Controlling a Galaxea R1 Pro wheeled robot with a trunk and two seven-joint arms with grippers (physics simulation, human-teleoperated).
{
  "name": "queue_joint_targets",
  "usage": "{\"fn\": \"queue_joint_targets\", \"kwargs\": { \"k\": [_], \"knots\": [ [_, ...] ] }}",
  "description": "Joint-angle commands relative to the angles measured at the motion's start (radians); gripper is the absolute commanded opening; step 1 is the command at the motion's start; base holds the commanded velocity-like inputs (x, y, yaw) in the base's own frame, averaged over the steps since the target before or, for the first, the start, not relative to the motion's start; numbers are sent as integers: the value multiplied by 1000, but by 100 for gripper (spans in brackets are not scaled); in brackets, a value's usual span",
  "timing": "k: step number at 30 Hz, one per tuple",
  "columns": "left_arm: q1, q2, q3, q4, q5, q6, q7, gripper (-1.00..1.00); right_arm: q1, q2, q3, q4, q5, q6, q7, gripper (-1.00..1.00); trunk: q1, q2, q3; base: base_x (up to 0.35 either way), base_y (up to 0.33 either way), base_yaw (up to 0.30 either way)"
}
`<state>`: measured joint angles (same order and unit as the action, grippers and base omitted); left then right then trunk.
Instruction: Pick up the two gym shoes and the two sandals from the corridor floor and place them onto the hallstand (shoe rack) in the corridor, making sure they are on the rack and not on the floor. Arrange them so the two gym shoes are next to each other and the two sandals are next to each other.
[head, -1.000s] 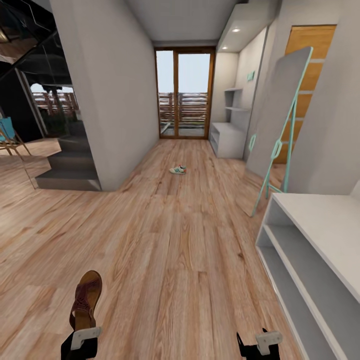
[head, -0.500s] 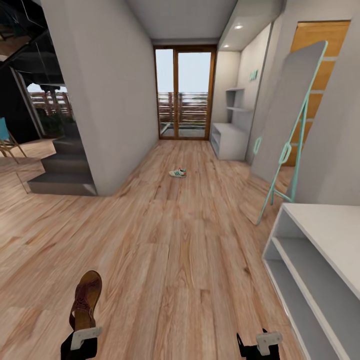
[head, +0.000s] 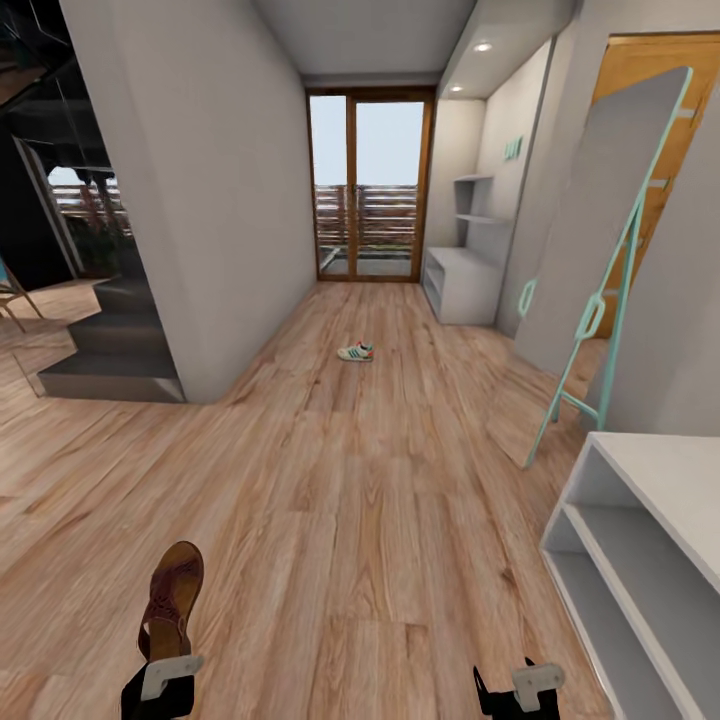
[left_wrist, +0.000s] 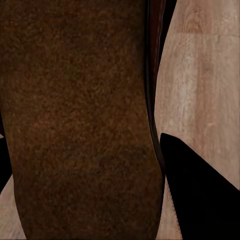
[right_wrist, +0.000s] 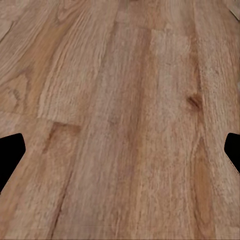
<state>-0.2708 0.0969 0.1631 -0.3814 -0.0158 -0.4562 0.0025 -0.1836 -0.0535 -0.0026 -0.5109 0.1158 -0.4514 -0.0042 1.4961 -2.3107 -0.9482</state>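
sandal (head: 172, 598) in left gripper (head: 160, 680) | right gripper (head: 520, 688) open, empty

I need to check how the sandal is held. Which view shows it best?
The head view: the whole sandal sticks up from the left gripper. The left wrist view has only a close brown blur of its footbed.

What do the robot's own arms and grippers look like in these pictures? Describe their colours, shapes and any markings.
In the head view, each arm ends in a glossy black body carrying a pale grey, angular bracket-like plate with a small dark spot: left gripper, right gripper. In the wrist views the fingers appear as plain matt black, pointed wedges. No cables or lettering are visible.
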Motion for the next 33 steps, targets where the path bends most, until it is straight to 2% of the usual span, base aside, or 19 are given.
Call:
{"fn": "queue_joint_targets", "kwargs": {
  "k": [1,18,19,23,29,33],
  "knots": [
    [-1,0,3,1,-4,-3,1,-100,0,0,0,0,6,-3,0,100,0,0,-1,338,0,0],
    [-1,-6,3,14,-3,-4,1,-100,0,0,-3,3,6,-3,-2,100,0,0,-1,338,0,0],
    [-1,-6,3,14,-3,-4,1,-100,0,0,-7,2,6,-3,-2,100,0,0,-1,338,0,0],
    [-1,-7,3,14,-3,-4,1,-100,0,0,-70,2,6,-3,-2,100,0,0,-1,338,0,0],
    [-1,-6,3,13,-3,-4,1,-100,0,0,-104,2,6,-3,-2,100,0,0,-1,338,0,0],
    [-1,-6,3,13,-3,-4,1,-100,0,0,-109,2,5,-3,-1,100,0,0,-1,338,0,0]
  ]
}}
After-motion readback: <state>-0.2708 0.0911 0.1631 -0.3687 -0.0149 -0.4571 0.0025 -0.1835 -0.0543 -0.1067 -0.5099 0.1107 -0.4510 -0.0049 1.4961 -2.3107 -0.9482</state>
